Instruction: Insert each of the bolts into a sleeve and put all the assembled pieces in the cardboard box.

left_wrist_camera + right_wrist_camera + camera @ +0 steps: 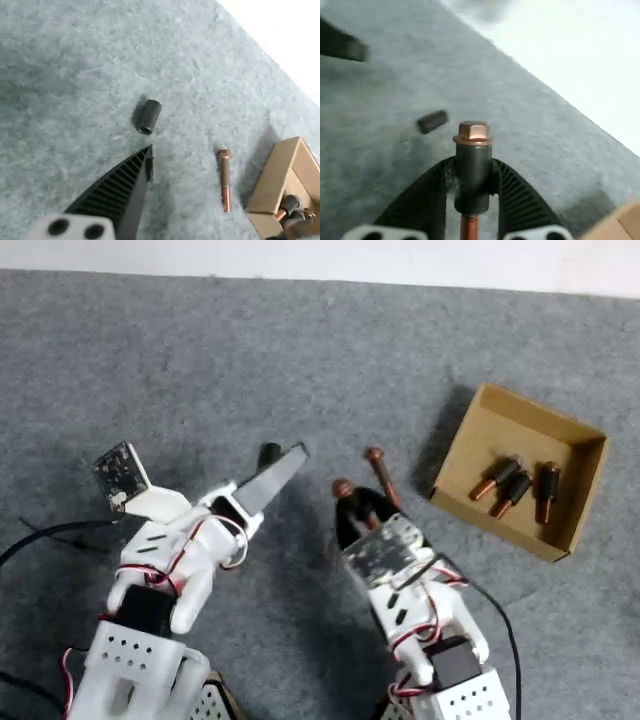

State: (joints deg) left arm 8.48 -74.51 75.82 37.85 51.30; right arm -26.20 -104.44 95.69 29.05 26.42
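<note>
Right wrist view: a copper bolt [473, 132] seated in a black cylindrical sleeve [472, 175] is clamped in the right pincer [472, 167]. Carriage to the brown cardboard box [545, 415] is judged next. A loose bolt [225, 180] and a loose sleeve [149, 116] lie by the left pincer [280, 470], whose opening cannot be told.

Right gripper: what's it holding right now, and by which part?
The right gripper is clamped on the black sleeve, which has a copper bolt through it. The bolt's head sticks out beyond the jaws.
</note>
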